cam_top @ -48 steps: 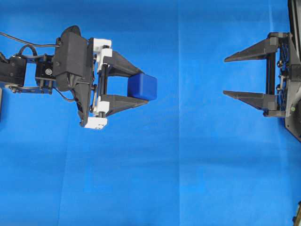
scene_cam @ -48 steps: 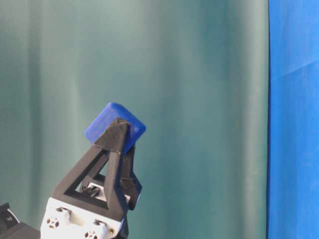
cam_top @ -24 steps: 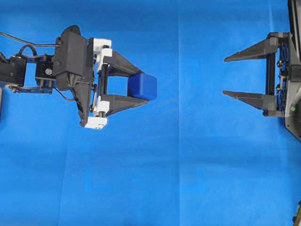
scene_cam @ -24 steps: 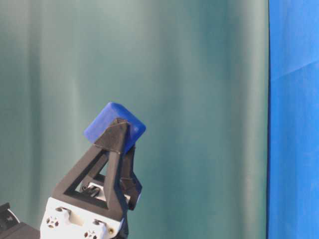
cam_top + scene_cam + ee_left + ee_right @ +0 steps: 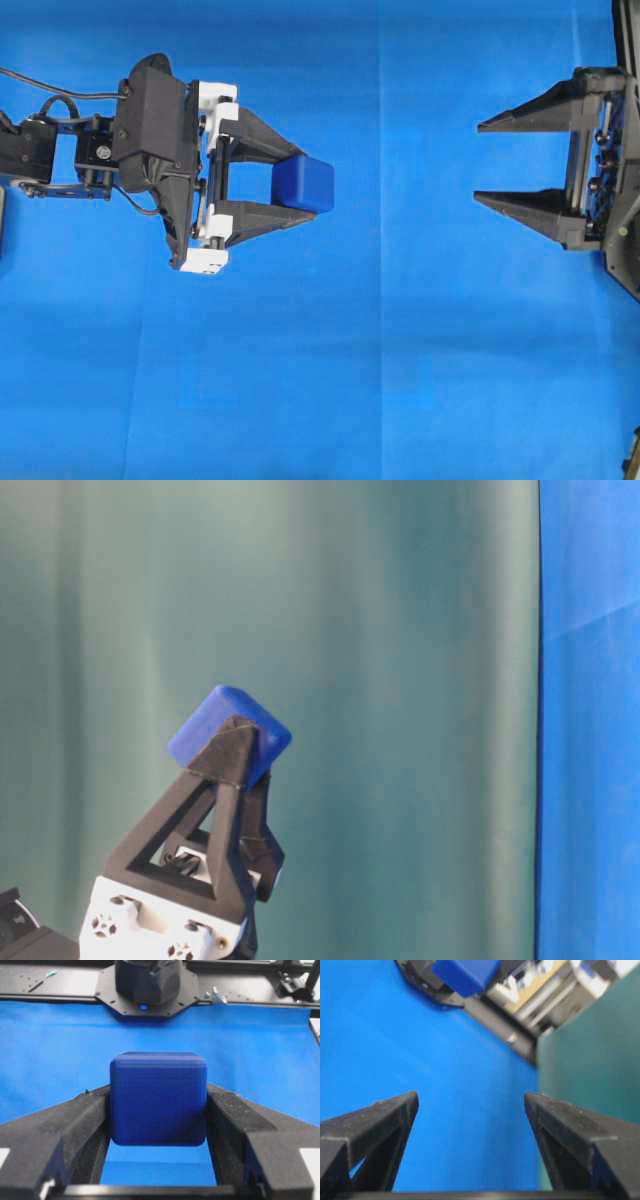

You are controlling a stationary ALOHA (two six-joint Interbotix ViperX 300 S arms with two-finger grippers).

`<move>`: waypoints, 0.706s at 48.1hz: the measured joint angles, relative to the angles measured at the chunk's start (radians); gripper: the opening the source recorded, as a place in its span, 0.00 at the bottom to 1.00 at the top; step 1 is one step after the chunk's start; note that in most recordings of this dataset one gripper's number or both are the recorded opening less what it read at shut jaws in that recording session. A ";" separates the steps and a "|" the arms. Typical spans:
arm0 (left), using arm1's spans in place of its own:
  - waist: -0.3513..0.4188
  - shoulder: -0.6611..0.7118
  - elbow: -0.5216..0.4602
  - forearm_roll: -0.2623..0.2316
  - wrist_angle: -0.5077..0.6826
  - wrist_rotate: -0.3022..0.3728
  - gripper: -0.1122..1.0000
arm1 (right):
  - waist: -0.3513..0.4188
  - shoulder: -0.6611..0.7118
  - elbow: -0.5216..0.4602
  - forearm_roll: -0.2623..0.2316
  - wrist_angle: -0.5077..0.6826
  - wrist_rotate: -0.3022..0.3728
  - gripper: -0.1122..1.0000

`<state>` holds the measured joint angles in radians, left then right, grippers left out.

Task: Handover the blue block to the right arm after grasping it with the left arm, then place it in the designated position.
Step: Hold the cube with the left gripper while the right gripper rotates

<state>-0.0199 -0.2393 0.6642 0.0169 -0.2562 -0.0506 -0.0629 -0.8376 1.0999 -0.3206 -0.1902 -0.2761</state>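
Two pincers face each other across the blue cloth (image 5: 400,380), and we take the blue block (image 5: 303,185) as our landmark. It sits pinched between the tips of the left pincer (image 5: 300,187), lifted clear of the counter, as the table-level view shows. From the left wrist camera the block (image 5: 158,1098) fills the gap wall to wall, both fingers (image 5: 75,1125) pressed against its sides.

What has changed in the last second? Only the right pincer (image 5: 482,162): still well away from the block, its frame has rolled a little about its own axis, so the two fingers now look slightly tilted from above. It stands spread wide and empty. The left side has not budged. We read that roll as the right arm lining its fingers up on the block's free faces before closing in; the handover itself is not yet begun.

Beyond the block the cloth lies flat with faint fold lines, and a green curtain (image 5: 350,630) hangs behind.
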 measured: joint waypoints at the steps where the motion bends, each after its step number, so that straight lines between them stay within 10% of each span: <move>1: 0.002 0.000 0.000 0.000 0.000 0.000 0.54 | 0.000 -0.002 -0.002 -0.014 -0.003 -0.014 0.97; 34: 0.002 0.000 0.000 -0.002 -0.008 0.000 0.54 | 0.020 0.009 -0.005 -0.347 -0.117 -0.360 0.97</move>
<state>-0.0184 -0.2393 0.6642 0.0153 -0.2638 -0.0506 -0.0430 -0.8283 1.0953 -0.6673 -0.3068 -0.6366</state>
